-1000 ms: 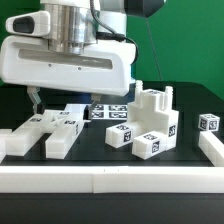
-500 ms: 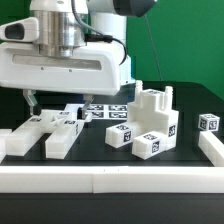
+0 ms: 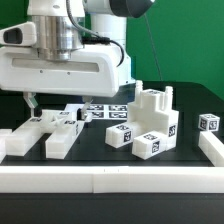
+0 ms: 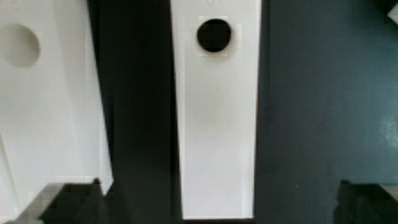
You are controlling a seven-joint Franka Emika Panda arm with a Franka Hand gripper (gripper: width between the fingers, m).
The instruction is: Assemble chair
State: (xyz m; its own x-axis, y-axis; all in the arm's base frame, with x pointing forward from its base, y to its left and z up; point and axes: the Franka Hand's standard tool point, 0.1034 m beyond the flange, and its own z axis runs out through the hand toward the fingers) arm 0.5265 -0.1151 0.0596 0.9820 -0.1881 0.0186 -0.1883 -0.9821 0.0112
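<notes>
White bars (image 3: pixel 50 135): flat on the black surface (image 3: pixel 95 152), 8 o'clock in the exterior view.
Blocky chair piece (image 3: pixel 148 122): 4 o'clock, apart from the bars.
Jaws: wide open, empty, above a holed bar (image 4: pixel 217 110).

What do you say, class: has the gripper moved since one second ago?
Yes. Judged against the stacked chair parts, which stay put, the gripper has shifted toward the exterior view's left and slightly down.

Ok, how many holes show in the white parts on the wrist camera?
2: a dark hole in the narrow bar, a pale hole in the wider slab beside it, partly cropped. Others may be hidden.
</notes>
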